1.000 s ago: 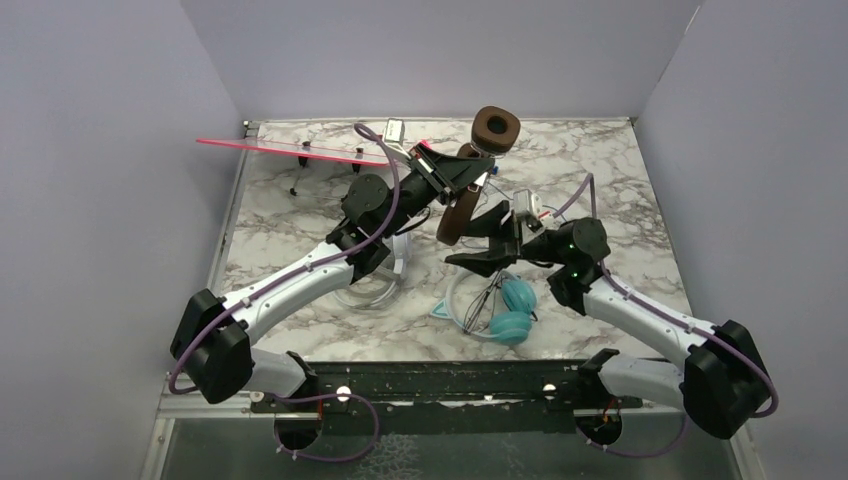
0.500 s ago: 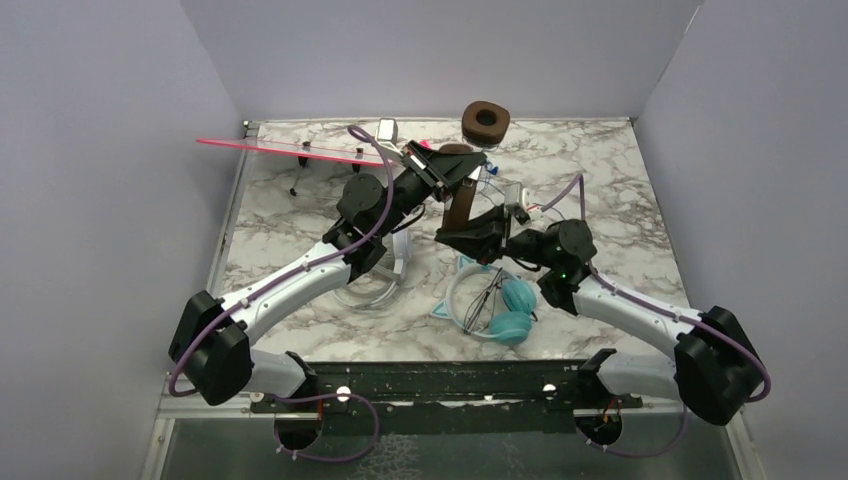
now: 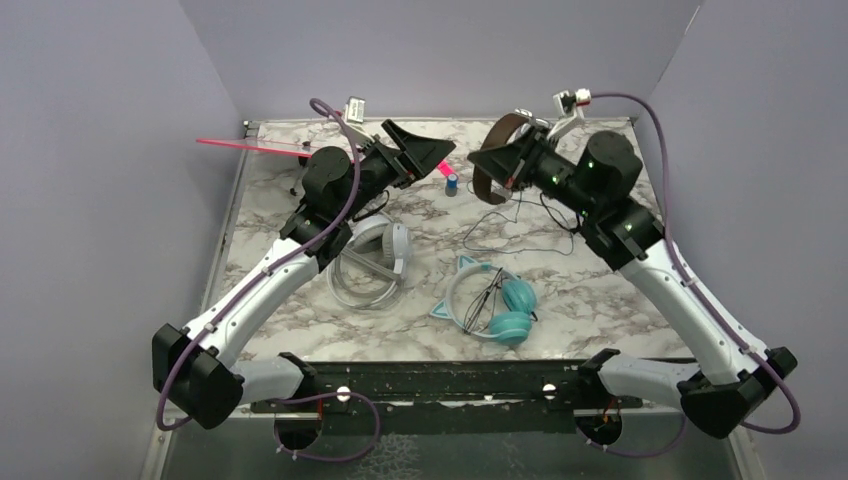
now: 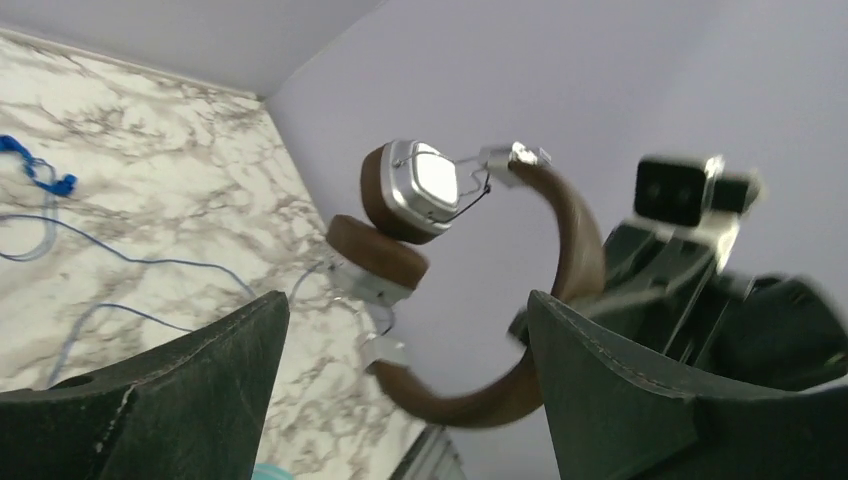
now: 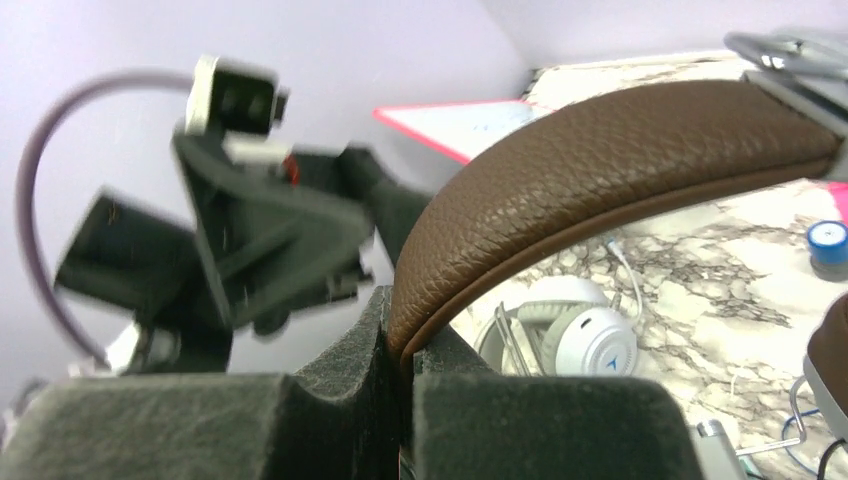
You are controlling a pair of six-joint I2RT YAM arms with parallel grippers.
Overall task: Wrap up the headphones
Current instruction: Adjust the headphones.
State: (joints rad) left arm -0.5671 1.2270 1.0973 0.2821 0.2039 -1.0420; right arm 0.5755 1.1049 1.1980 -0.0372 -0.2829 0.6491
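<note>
- The right gripper was pinched shut on the headband of the brown headphones. It held them in the air above the far side of the table, probably so the cord could hang free for winding.
- The left gripper stood wide open and empty, facing the ear cups, apparently ready to take hold.
- The white headphones and the teal headphones lay on the table, nearer the arms' bases.
</note>
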